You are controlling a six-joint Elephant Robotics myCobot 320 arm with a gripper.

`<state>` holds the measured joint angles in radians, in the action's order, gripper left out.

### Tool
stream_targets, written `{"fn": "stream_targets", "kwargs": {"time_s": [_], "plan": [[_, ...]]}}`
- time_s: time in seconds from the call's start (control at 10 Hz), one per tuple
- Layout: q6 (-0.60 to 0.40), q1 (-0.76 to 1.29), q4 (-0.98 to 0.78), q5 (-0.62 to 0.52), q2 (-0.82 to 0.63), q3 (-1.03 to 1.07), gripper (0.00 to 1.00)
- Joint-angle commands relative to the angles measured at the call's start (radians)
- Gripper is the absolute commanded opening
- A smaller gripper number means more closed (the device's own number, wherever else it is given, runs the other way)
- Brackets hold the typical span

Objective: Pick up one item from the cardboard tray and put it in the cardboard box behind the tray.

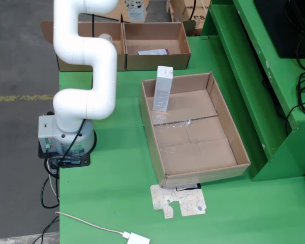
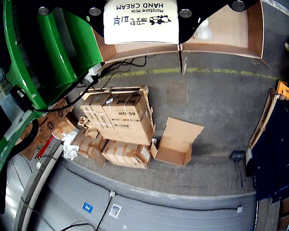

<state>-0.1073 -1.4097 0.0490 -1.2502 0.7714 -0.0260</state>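
In the fixed view the cardboard tray (image 1: 234, 137) lies on the green table, with one white carton (image 1: 163, 89) standing upright at its far left corner. Two open cardboard boxes stand behind it: the right one (image 1: 180, 38) holds a flat packet (image 1: 153, 52), the left one (image 1: 114, 30) a white object (image 1: 105, 37). The arm rises out of this view, so the gripper is hidden here. In the gripper view the gripper (image 2: 140, 7) is shut on a white hand cream carton (image 2: 140, 21), held above a cardboard box (image 2: 231, 33) next to the one that holds a white bottle (image 2: 203, 30).
The arm's base (image 1: 66, 140) sits at the table's left edge. A flattened carton piece (image 1: 178, 201) and a white cable with a plug (image 1: 137, 238) lie at the front. A green frame (image 1: 254, 76) rises to the right of the tray. Stacked boxes (image 2: 118, 125) stand on the floor below.
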Motion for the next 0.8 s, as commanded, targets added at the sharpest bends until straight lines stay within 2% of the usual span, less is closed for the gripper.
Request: {"fn": "stream_targets", "kwargs": {"time_s": [0.0, 0.1, 0.2, 0.3, 0.4, 0.6, 0.7], "plan": [[0.007, 0.101, -0.054, -0.072, 0.063, 0.026, 0.0], [0.007, 0.101, -0.054, -0.072, 0.063, 0.026, 0.0], [-0.042, 0.176, 0.099, -0.053, 0.209, 0.026, 0.0], [-0.042, 0.176, 0.099, -0.053, 0.209, 0.026, 0.0], [-0.039, 0.229, 0.048, -0.12, 0.247, 0.026, 0.0], [-0.039, 0.229, 0.048, -0.12, 0.247, 0.026, 0.0], [-0.03, 0.265, -0.108, -0.233, 0.226, 0.026, 0.0]]}}
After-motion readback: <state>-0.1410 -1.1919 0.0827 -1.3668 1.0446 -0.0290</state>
